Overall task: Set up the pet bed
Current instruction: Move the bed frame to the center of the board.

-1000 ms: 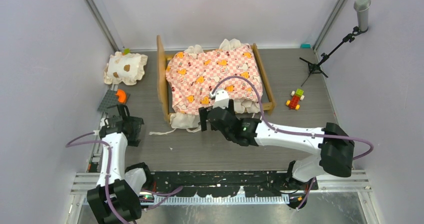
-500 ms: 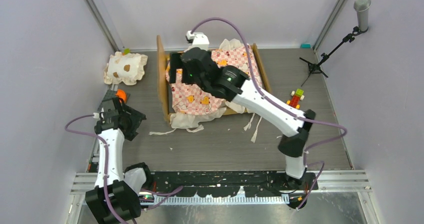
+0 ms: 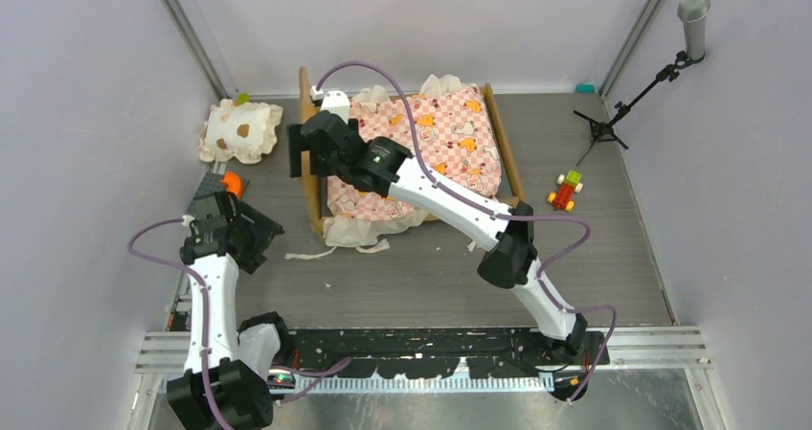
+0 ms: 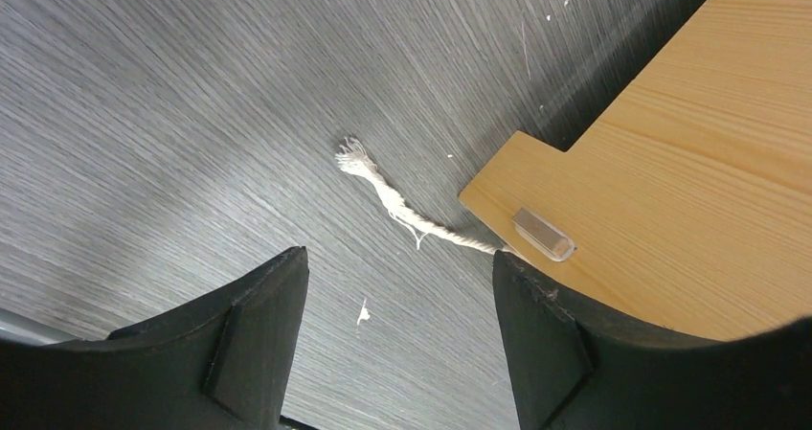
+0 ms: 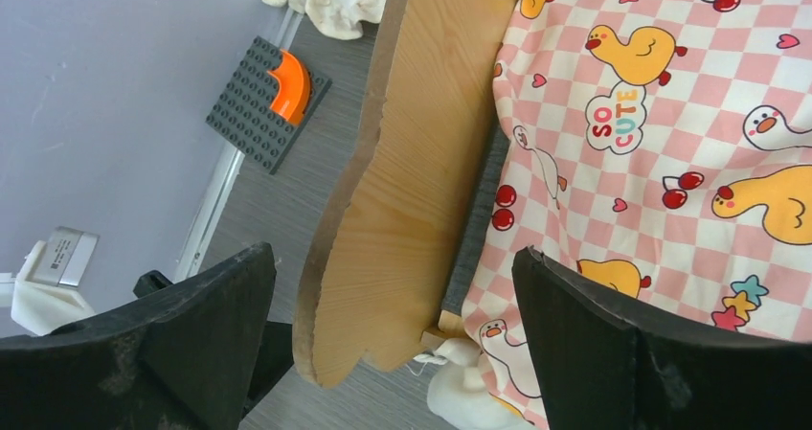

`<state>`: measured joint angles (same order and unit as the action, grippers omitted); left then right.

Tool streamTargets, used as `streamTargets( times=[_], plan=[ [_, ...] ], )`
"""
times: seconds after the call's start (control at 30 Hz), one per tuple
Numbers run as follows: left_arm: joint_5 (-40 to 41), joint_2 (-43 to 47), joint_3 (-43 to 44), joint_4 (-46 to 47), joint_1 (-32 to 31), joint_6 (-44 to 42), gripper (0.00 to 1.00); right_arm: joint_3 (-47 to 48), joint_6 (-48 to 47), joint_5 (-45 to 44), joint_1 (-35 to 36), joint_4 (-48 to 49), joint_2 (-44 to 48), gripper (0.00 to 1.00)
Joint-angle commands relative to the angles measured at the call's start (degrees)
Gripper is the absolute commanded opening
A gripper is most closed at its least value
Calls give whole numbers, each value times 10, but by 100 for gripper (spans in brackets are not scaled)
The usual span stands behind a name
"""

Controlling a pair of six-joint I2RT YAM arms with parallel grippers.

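Where the grey table (image 3: 402, 286) runs toward the back wall, the pet bed (image 3: 450, 133) stands with its pink checkered mattress lying inside the wooden frame. The right gripper (image 5: 391, 258) is over the wavy headboard (image 5: 402, 181) at the bed's left side, with jaws wide apart and nothing in them. The left gripper (image 4: 400, 262), also parted and empty, hangs low near the bed's front left corner above a white cord (image 4: 383, 195), and a spotted pillow (image 3: 241, 130) lies apart at the far left

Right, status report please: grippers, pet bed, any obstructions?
Left gripper open, empty, at a corner of the pet bed. Right gripper open above the headboard. Mattress on. Pillow apart on the table; loose cord by the corner.
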<state>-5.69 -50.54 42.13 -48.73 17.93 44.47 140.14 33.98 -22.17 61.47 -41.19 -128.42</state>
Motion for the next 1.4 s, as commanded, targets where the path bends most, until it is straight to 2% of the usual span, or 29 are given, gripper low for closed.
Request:
streamTargets(
  times=[0.0, 0.17, 0.37, 0.67, 0.83, 0.9, 1.03, 1.23, 1.37],
  plan=[
    [-20, 14, -4, -7, 4, -12, 72, 1, -5, -10, 7, 30, 9, 97],
    [-20, 20, -6, -8, 4, -12, 72, -20, -11, -34, 12, 69, 20, 93],
    [-24, 26, -6, -19, 4, -12, 72, 72, -12, -42, 11, 22, -51, 85],
    [-20, 52, -8, -34, 4, -5, 72, 108, -60, -3, 11, -7, -93, 61],
    [-21, 66, -11, -36, 4, 0, 72, 108, -98, 18, 12, -29, -92, 36],
    [-21, 68, -12, -35, 4, 2, 72, 86, -123, 13, 14, -32, -76, 21],
    [-27, 66, -13, -33, 4, 6, 71, -2, -196, 17, 21, -14, -13, 3],
    [-24, 67, -8, -34, 4, 5, 71, -167, -378, 68, 46, 10, 105, 1],
    [-13, 80, -6, -37, 4, -1, 71, -237, -412, 69, 54, -30, 168, 1]
  ],
)
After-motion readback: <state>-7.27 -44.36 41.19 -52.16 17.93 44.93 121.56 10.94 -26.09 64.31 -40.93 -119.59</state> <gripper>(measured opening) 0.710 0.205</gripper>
